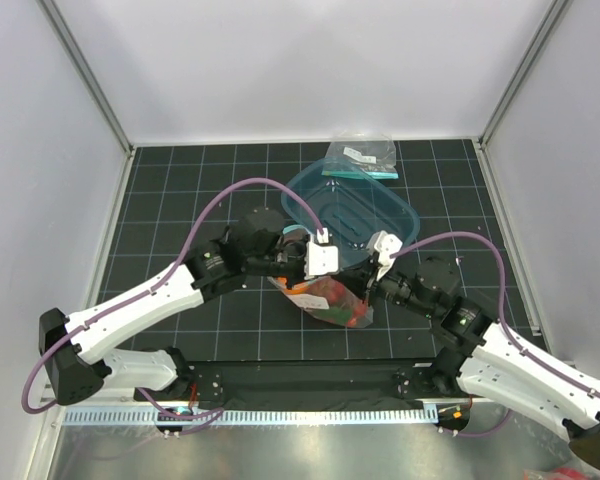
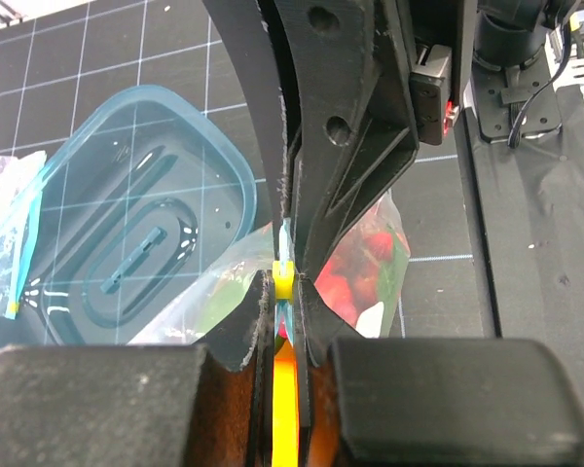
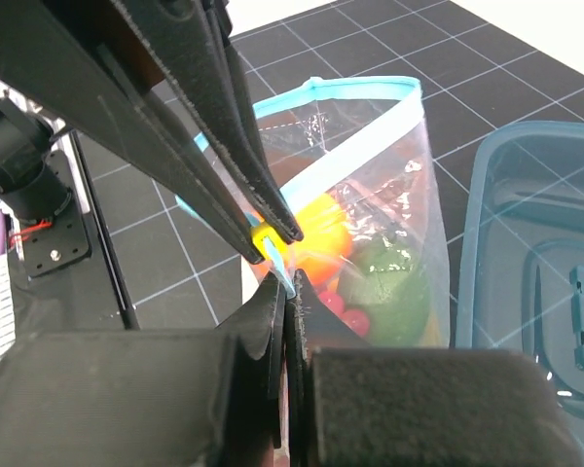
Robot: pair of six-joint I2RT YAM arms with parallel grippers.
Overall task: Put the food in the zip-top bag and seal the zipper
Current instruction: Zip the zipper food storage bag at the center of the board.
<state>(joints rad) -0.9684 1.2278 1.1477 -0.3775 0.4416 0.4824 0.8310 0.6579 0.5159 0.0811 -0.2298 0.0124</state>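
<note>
Beside the tub's (image 1: 355, 205) near edge, left gripper (image 2: 284, 302) and right gripper (image 3: 287, 297) are clamping the zipper (image 3: 355, 141), likely the firmest hold on the limp, slippery zip-top bag (image 3: 404, 185) of food (image 3: 394, 287).

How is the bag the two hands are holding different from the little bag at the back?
The zip-top bag bulges with toy fruit; the smaller bag lies flat. The left hand and right hand pinch the zip-top bag's top edge; the smaller bag lies untouched beyond the tub. Both are clear with teal strips.
</note>
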